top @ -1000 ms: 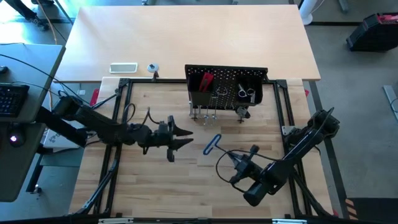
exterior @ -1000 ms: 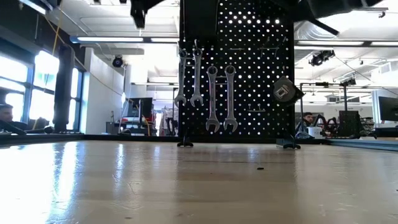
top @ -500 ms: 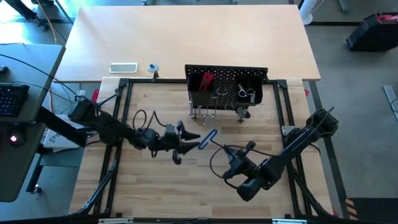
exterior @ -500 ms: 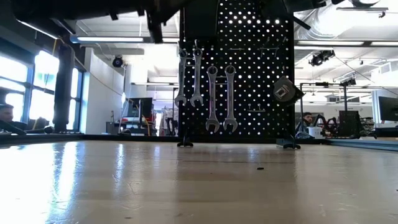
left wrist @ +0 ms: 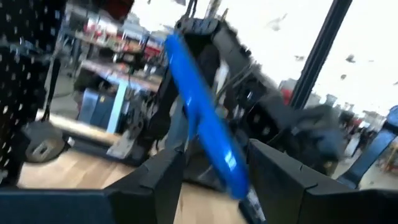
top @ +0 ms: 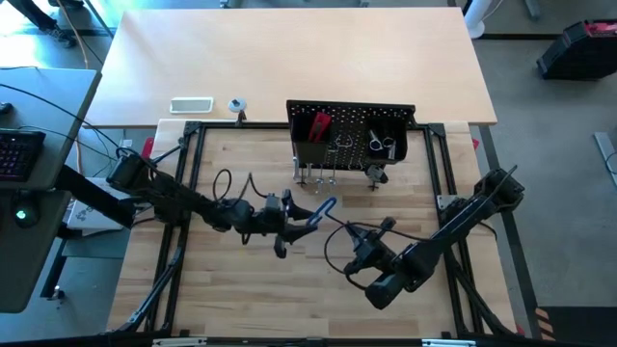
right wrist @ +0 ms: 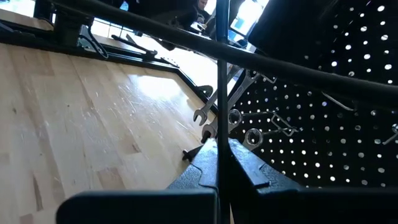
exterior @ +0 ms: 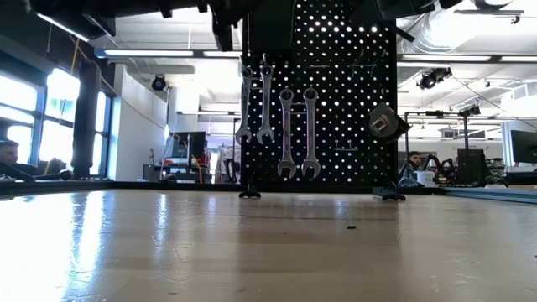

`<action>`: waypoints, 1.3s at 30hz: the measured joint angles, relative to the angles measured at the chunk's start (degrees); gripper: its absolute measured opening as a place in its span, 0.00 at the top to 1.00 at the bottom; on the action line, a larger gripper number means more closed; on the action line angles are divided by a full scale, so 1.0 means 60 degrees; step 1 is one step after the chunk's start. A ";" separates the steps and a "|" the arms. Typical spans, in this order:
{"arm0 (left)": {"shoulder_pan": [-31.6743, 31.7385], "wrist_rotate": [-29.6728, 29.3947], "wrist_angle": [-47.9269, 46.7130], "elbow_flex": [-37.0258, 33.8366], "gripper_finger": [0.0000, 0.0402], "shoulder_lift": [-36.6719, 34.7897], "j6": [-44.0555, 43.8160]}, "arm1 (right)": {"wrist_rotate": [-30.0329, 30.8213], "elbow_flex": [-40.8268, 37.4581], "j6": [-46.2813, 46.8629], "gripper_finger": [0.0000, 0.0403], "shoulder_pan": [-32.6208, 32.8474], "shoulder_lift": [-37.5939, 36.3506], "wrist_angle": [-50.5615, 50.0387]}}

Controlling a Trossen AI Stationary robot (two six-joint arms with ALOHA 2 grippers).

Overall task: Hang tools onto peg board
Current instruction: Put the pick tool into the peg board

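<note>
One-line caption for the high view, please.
Left tool reaches, open, around the blue-handled key held by the right tool, in front of the peg board.

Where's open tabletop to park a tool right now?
Free: bare wood between the arms and the near edge of the table. Crowded: the strip in front of the peg board, where left gripper, blue-handled key and right gripper converge.

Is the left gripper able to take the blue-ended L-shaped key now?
Probably yes. The left gripper is open, and the blue-ended L-shaped key sits between its fingers. The right gripper, shut on the key's thin dark shaft, holds it up there.
</note>
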 joint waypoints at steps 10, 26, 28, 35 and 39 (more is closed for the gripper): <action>-0.0016 -0.0164 -0.0554 0.0378 0.68 0.0000 0.0633 | 0.0078 0.0000 0.0005 1.00 0.0007 0.0000 -0.0003; -0.0056 0.0134 -0.0637 0.0370 0.97 0.0000 0.1662 | -0.0056 0.0000 0.0296 0.99 0.0018 0.0000 -0.0171; -0.0056 0.0196 -0.0668 0.0367 0.97 0.0000 0.1841 | -0.0160 0.0000 0.0511 0.98 0.0015 0.0000 -0.0305; -0.0059 0.0247 -0.0829 0.0363 0.97 -0.0079 0.2266 | -0.0355 0.0007 0.0800 0.98 0.0018 0.0000 -0.0521; -0.0059 0.0277 -0.1175 0.0363 0.97 -0.0331 0.2503 | -0.0370 0.0018 0.0795 0.98 0.0011 0.0000 -0.0509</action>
